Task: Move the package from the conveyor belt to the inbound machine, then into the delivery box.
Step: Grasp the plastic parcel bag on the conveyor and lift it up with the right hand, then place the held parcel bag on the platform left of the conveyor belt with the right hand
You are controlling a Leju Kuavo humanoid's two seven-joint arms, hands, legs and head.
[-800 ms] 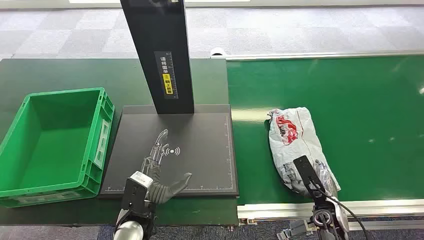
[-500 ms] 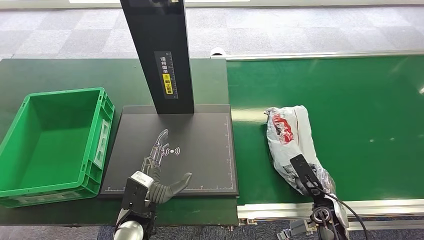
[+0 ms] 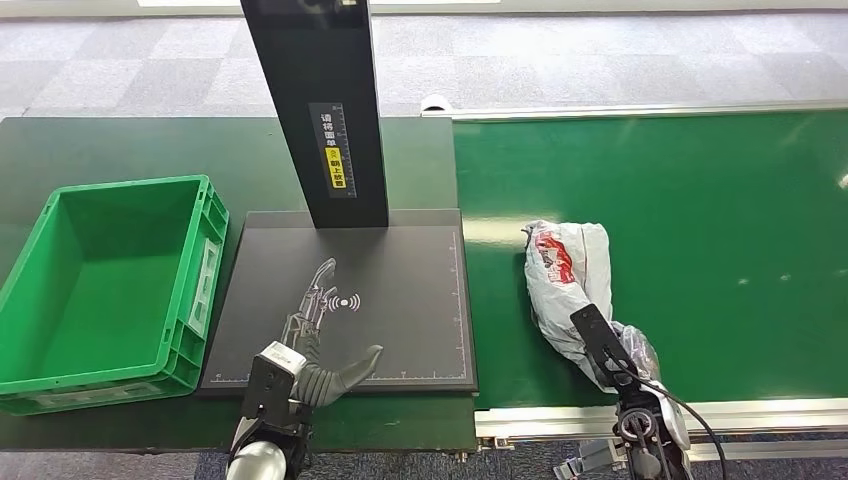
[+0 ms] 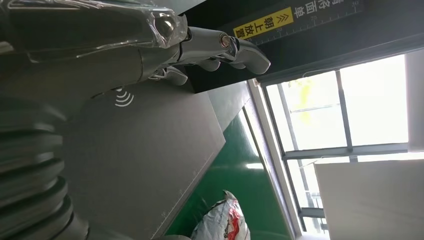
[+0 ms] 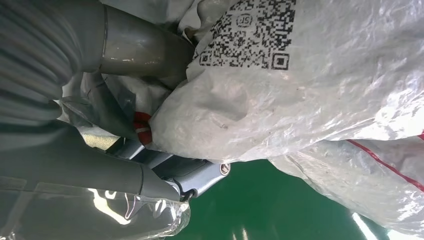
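1. A grey carpet-tiled floor (image 3: 620, 55) is seen beyond the work area.
2. A dark green tabletop (image 3: 130, 150) is seen in front of it.
3. Tall windows (image 4: 345, 110) with dark frames are seen in the left wrist view, and bright daylight is let in.
4. A pale panel (image 4: 370, 200) is seen beside them.

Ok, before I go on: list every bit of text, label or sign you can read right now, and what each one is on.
"朝上放置" on the yellow label on the inbound machine's black column.
White characters and ruler marks above it: too small to read.
Wireless-wave symbol on the machine's plate, no words.
QR code on the package; red print there illegible.
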